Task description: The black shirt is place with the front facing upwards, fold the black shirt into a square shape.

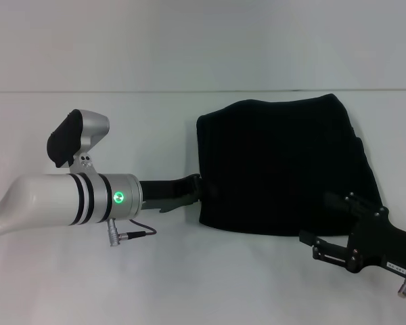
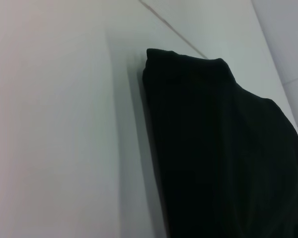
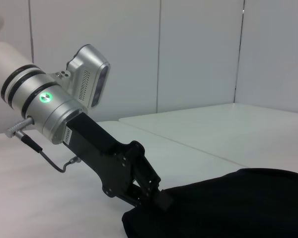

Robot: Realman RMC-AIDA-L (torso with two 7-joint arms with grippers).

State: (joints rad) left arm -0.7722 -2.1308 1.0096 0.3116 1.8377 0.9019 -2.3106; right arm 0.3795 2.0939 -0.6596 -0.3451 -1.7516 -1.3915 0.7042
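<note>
The black shirt lies folded into a dark block on the white table, plain side up, with no lettering showing. My left gripper reaches in from the left and is closing on the shirt's left edge. The right wrist view shows its fingertips at the rim of the cloth. In the left wrist view only the shirt, bare table and a bit of wall appear. My right gripper hovers open at the shirt's near right corner, with nothing between its fingers.
The white table runs in all directions, and its far edge meets a pale wall. A thin grey cable hangs under my left wrist.
</note>
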